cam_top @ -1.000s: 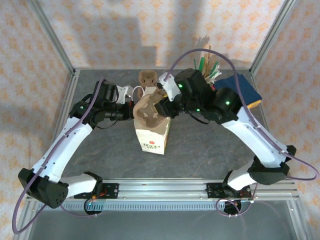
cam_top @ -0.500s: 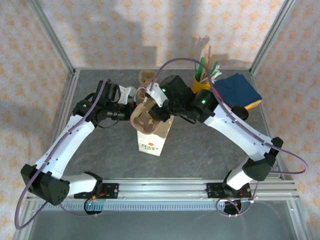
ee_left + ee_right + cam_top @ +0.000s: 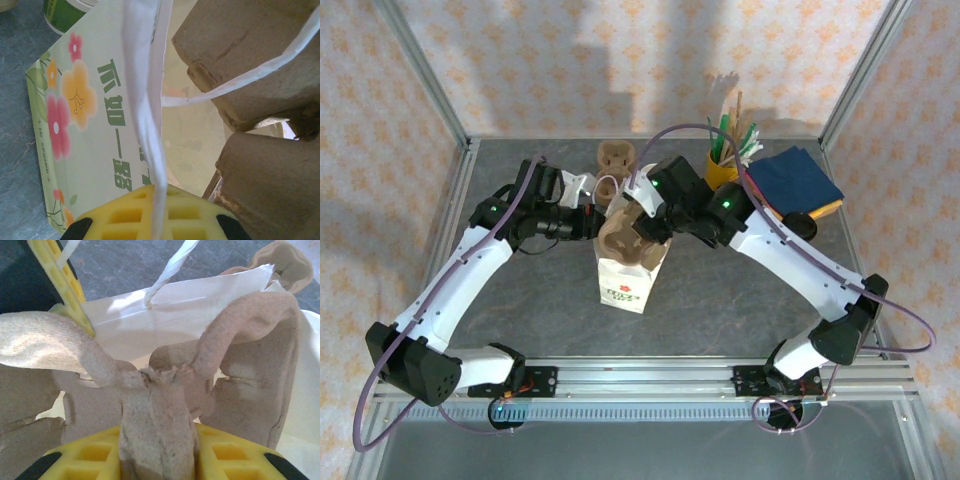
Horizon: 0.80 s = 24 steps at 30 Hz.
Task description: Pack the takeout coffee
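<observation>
Grey table [image 3: 720, 300], centre: floral paper bag [image 3: 623, 285]. Left gripper [image 3: 157, 220] pinches its rim to hold the mouth open; right gripper [image 3: 157, 445] clamps brown moulded-pulp cup carrier [image 3: 245, 365] at that mouth. Green-banded paper cup [image 3: 62, 12], possibly the takeout coffee, outside bag, eleven o'clock, left wrist view.

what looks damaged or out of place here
The pulp cup carrier, gripped by the right pincer and partly inside the paper bag, shows jagged cracks in its wall, so it looks crushed or torn. The left pincer pinches the bag's rim. Nothing looks spilled.
</observation>
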Tool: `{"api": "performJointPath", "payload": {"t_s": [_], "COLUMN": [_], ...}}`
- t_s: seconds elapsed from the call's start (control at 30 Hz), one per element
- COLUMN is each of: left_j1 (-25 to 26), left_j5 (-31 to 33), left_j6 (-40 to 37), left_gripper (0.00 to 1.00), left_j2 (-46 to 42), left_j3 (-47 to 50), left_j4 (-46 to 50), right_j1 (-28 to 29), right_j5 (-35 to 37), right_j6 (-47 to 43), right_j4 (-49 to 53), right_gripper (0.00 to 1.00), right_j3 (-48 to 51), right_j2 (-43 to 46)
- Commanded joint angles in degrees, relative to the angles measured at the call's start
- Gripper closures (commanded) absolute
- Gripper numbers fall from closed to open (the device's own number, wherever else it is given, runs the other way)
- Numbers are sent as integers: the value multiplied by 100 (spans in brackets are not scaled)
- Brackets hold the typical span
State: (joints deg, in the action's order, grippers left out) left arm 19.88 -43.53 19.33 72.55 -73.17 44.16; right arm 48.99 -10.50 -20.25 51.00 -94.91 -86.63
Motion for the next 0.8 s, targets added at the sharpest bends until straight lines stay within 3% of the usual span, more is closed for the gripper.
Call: {"api": "performJointPath", "payload": {"t_s": [0.0,0.37,0.77], "left_j1": [42,42,42], "left_j5": [-173,-140,-152], "left_j6": [-206,-439,-439], "left_gripper": [100,100,100], "left_j2": [48,84,40], "left_j3": [-2,-22,30], "left_j4": [14,199,189], "right_j1": [-51,-109,-259], "right_j5": [319,-228,348], "right_j6": [-233,-232,-422], "right_j4": [-53,-141,28], "right_gripper": [69,70,70], "right_j3": [136,-136,-416], "right_j2": [101,247,-26]}}
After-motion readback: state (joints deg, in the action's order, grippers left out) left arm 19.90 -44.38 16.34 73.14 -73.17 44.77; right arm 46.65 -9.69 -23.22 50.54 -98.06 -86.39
